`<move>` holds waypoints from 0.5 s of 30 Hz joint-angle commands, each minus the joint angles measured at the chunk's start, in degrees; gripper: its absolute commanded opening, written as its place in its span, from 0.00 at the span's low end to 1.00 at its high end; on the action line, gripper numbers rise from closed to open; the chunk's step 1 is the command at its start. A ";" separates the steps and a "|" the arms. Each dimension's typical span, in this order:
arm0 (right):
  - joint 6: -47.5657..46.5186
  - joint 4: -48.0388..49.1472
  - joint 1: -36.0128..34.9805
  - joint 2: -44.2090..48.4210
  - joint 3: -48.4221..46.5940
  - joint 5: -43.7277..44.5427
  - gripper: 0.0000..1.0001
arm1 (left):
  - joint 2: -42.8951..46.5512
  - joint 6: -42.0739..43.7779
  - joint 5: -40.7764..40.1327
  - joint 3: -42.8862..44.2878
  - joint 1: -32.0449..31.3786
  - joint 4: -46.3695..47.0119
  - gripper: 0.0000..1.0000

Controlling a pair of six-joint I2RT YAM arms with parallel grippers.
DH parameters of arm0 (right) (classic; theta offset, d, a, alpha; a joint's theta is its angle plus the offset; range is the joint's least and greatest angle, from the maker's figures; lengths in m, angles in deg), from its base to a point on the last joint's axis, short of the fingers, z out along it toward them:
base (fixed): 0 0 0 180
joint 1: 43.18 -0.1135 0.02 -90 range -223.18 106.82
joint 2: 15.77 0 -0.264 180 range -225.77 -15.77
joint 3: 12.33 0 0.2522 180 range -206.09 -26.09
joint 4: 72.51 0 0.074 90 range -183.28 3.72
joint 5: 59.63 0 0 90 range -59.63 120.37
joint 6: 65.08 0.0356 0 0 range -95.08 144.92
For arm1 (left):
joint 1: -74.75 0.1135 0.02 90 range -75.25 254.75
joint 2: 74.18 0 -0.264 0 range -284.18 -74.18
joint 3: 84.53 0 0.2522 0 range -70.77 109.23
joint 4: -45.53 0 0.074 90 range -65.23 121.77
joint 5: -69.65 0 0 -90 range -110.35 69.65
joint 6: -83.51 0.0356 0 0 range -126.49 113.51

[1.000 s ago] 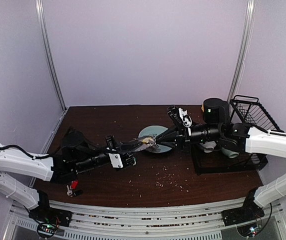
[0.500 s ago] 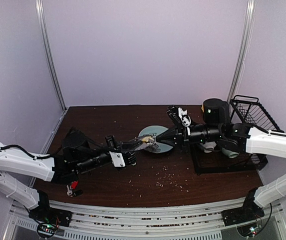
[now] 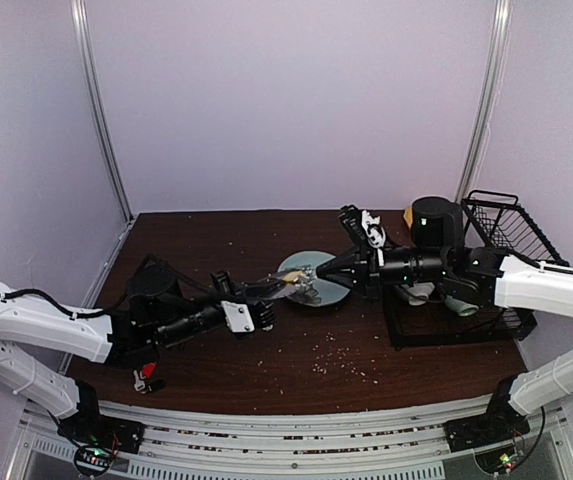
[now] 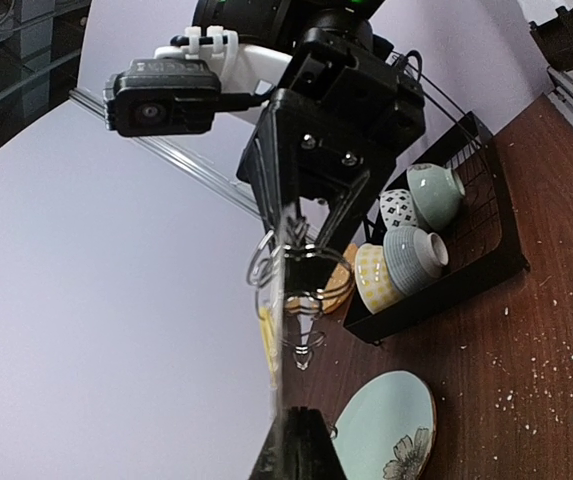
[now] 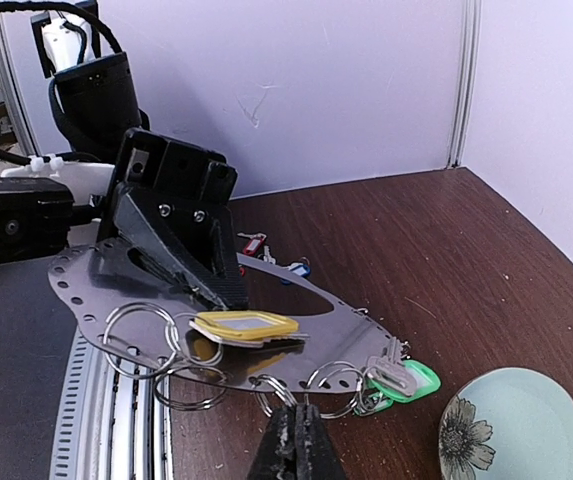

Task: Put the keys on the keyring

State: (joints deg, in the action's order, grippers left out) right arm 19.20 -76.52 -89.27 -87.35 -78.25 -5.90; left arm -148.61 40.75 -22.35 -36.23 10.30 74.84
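The surface (image 3: pixel 266 345) is dark brown wood, strewn with pale specks (image 3: pixel 338 352) at its middle. Plain lilac walls (image 3: pixel 286 100) close it in on three sides, with two metal uprights (image 3: pixel 101 110) in the back corners.

There are two arms. The left arm (image 3: pixel 56 330) and the right arm (image 3: pixel 546 285) reach inward and meet above one pale green plate (image 3: pixel 336 293), which has a flower painted on it.

There is one keyring (image 5: pixel 351 335), a flat grey oval loop held in the air between the two arms, above the plate. The left jaws pinch its far side, as seen in the right wrist view. The right jaws are pressed together at its near edge on a split ring (image 5: pixel 271 392). Whether they also catch the loop itself I cannot tell.

Three keys can be counted. The yellow key (image 5: pixel 244 326) lies across the loop and the green key (image 5: pixel 406 378) hangs at its right end, both on the keyring. The red key (image 3: pixel 147 371) lies on the surface near the front left, well apart from the rest. A small blue bit shows near it in the right wrist view, too small to identify. At least five split rings hang along the loop's near edge.

There is one black wire rack (image 3: pixel 496 215), standing at the right. It holds four bowls (image 4: pixel 414 255): one green, one dotted, one grey-blue and one yellow checked.
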 commanded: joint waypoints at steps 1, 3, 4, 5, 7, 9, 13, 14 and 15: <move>0.84 1.30 0.64 1.93 1.27 0.10 0.00 | -0.62 -1.49 -0.97 1.61 0.46 3.43 0.00; 0.78 1.28 0.66 2.28 1.36 -0.64 0.00 | -0.79 -1.70 -0.59 1.87 0.46 3.43 0.00; 0.84 1.45 0.69 2.45 1.55 -1.37 0.00 | -0.87 -1.63 -0.57 2.07 0.46 3.44 0.00; 1.29 2.07 0.72 2.55 1.78 -1.64 0.00 | -1.00 -1.41 -0.63 2.24 0.46 3.43 0.00; 3.22 4.66 0.69 2.74 2.77 -1.74 0.00 | -1.44 -0.43 -1.04 2.56 0.46 3.59 0.00; 6.17 9.87 0.70 2.40 4.16 -1.89 0.00 | -1.87 -0.07 -2.39 2.76 0.46 4.82 0.00; 10.63 14.71 0.71 0.58 4.92 -0.18 0.00 | -2.41 0.59 -4.51 1.54 0.46 9.64 0.00; 11.25 15.13 0.69 0.05 4.88 0.34 0.00 | -2.58 0.49 -4.19 1.54 0.46 9.77 0.00; 11.92 15.53 0.68 -0.21 4.81 0.51 0.00 | -3.17 0.22 -3.66 1.76 0.46 9.63 0.00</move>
State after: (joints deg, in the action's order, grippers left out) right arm 26.11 -67.58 -88.74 -86.58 -73.73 -6.05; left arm -151.04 40.53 -23.95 -35.42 10.30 77.60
